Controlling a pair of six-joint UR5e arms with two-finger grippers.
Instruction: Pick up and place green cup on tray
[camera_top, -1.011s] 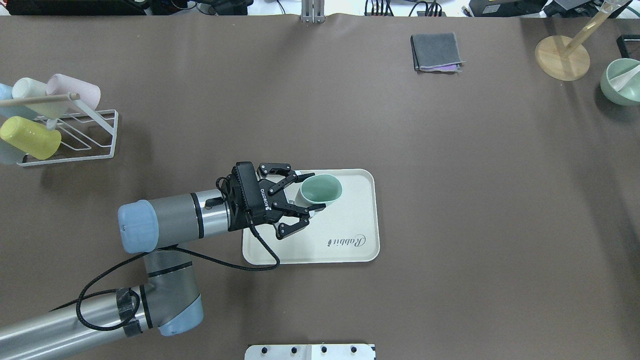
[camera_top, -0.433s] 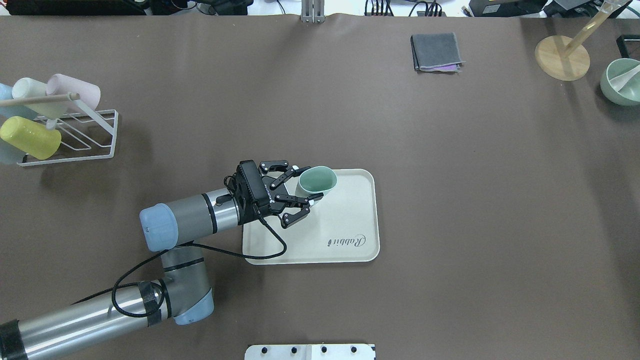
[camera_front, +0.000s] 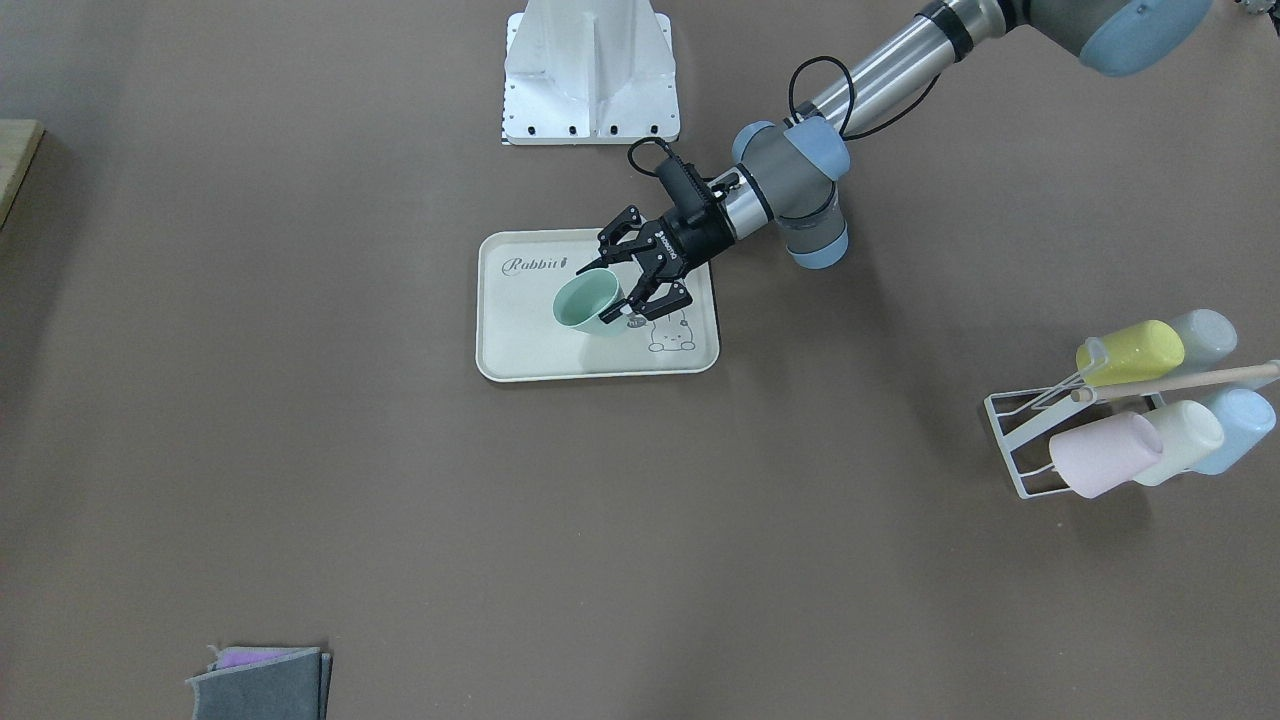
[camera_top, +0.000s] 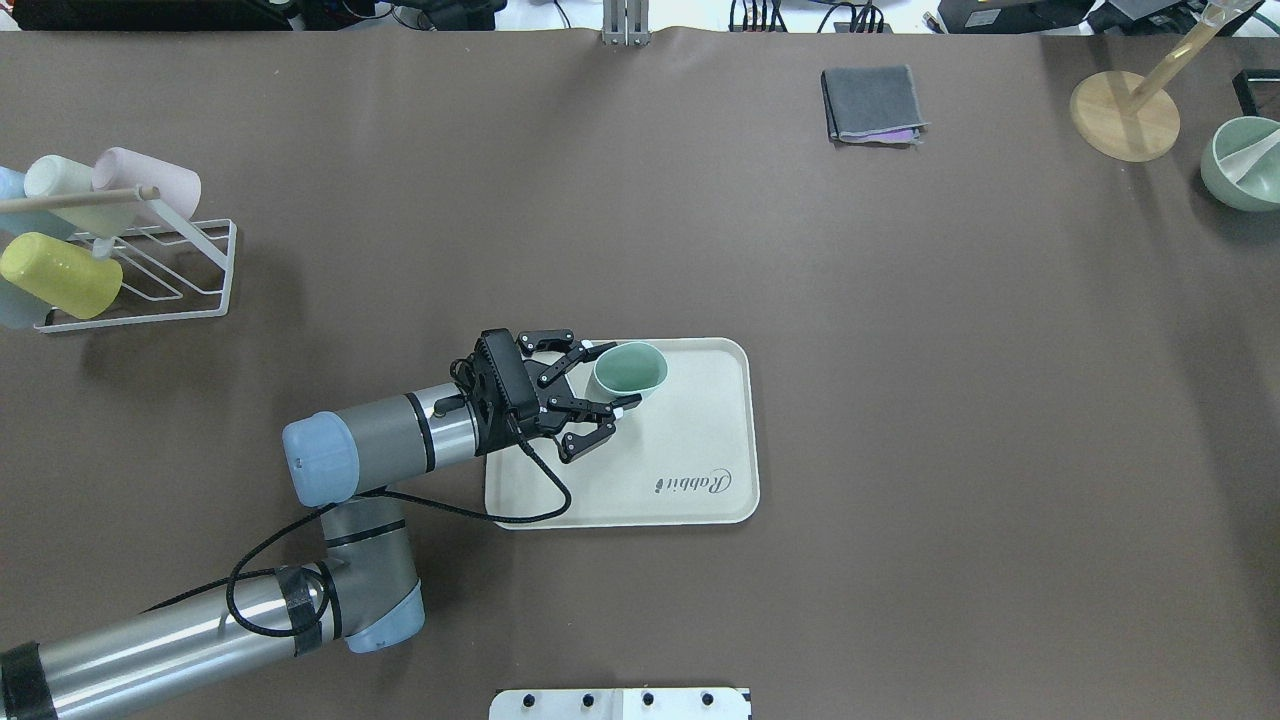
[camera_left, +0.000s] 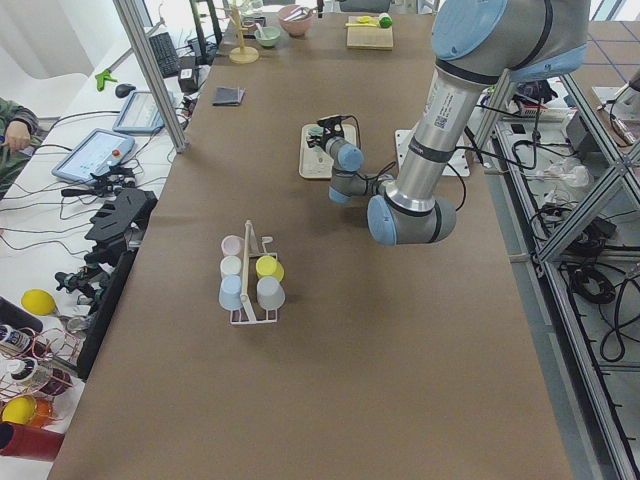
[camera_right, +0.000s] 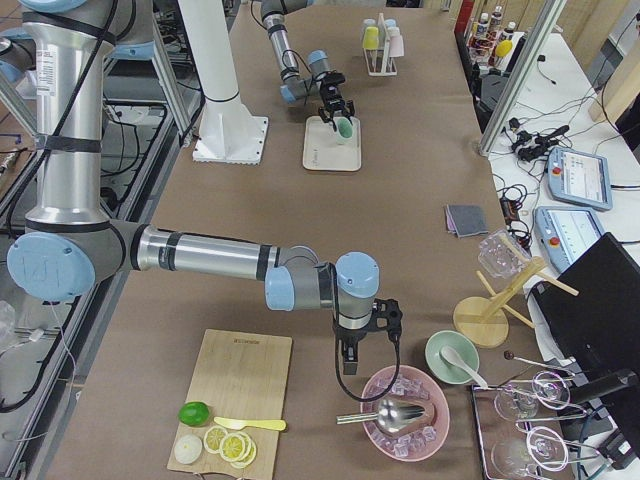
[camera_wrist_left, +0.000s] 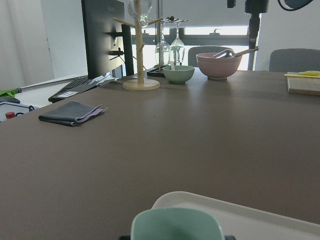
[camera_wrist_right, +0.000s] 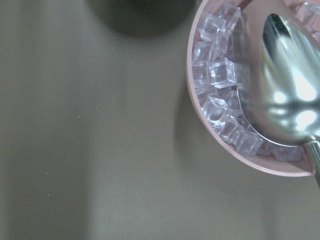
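We are looking at the left gripper (camera_top: 617, 376) reaching in from the left of the overhead view, and its fingers (camera_top: 603, 349) are clamping the green cup (camera_top: 632, 368) from two sides, high on its wall. The cup is standing mouth up over the upper left part of the tray (camera_top: 690, 440), well apart from the "Rabbit" script near the tray's lower right corner. We are not making out whether its base is touching the tray. In the front-facing view the same cup is sitting near the middle of the tray, just beside the small bunny drawing. The left wrist view is showing the cup's rim at the bottom centre, with the tray's edge curving behind it. At the far left of the overhead view a wire rack (camera_top: 190, 290) is holding several pastel cups on their sides, and a folded grey cloth (camera_top: 870, 103) is lying near the top edge. In the lower middle of the right side view the right gripper (camera_right: 346, 368) is pointing down just beside a pink bowl (camera_wrist_left: 218, 64). We cannot tell whether its fingers are apart or together.
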